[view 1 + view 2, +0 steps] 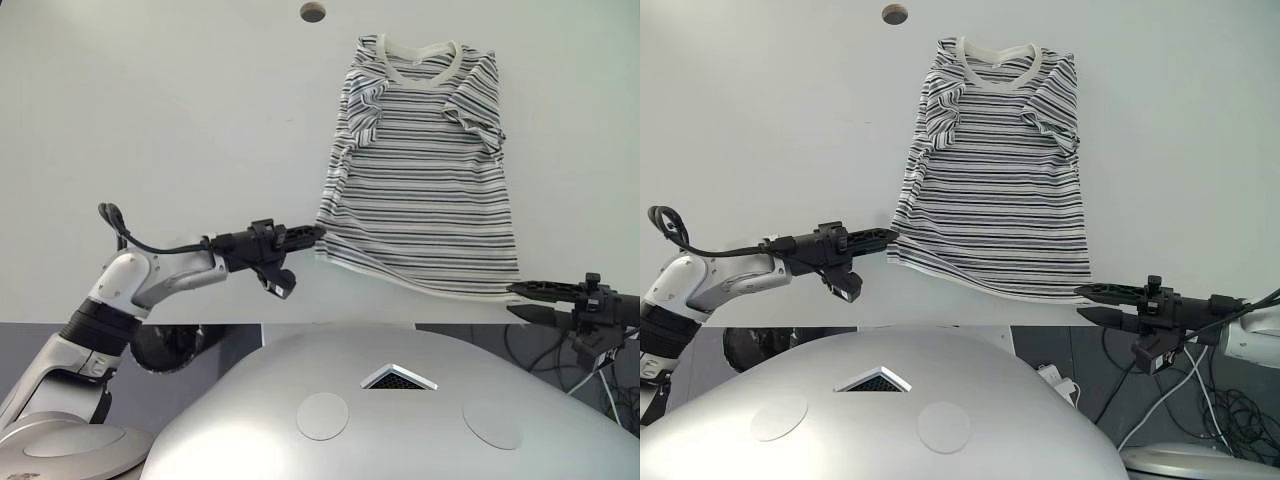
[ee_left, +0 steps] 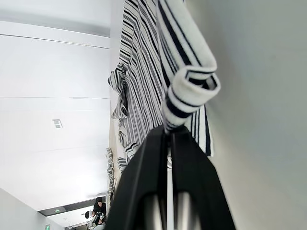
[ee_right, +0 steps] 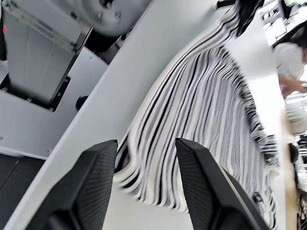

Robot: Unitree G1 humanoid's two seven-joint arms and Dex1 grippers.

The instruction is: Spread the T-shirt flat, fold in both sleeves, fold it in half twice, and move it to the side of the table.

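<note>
Left eye view: the left gripper (image 1: 318, 232) pinches the T-shirt (image 1: 420, 170) hem, mid frame. The right gripper (image 1: 512, 301), lower right, has its fingers apart.

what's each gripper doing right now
Left gripper: shut on a hem corner of the T-shirt.
Right gripper: open, by the other hem corner, holding nothing.

Place: robot lab — white worktable (image 1: 150, 120) | tangled cables (image 1: 1237, 412) beneath

Striped T-shirt (image 1: 420, 170) flat on table, sleeves folded in, collar far
</note>
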